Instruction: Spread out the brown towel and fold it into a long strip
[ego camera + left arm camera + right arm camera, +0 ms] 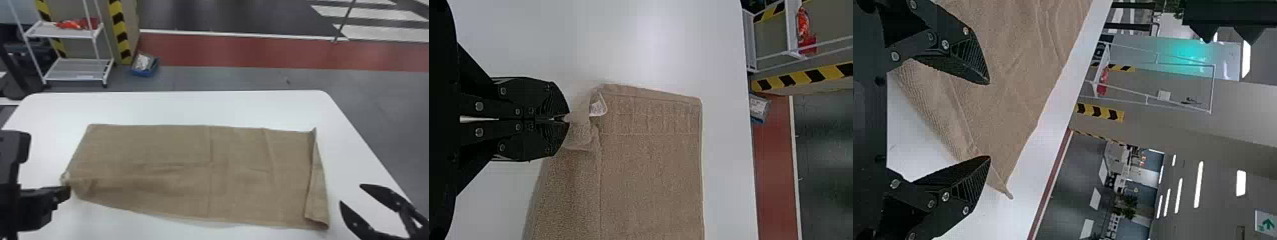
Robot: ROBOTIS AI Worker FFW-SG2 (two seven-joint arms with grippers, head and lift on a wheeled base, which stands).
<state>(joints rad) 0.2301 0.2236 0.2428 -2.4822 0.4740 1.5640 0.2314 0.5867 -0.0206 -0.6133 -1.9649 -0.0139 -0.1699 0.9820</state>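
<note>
The brown towel (178, 172) lies as a wide rectangle on the white table, its right end turned over in a narrow flap. At its left near corner, my left gripper (68, 188) is closed on the cloth. The left wrist view shows that gripper (566, 119) pinching a bunched corner of the towel (649, 170) beside a small white tag. My right gripper (349, 193) stands open off the towel's right end, holding nothing. In the right wrist view the gripper (989, 120) has its fingers wide apart, with the towel (1008, 65) beyond them.
The white table (207, 107) extends past the towel on all sides. Behind it on the floor stand a wheeled shelf rack (73, 68) and a blue bin (145, 68), near a pillar with yellow and black stripes.
</note>
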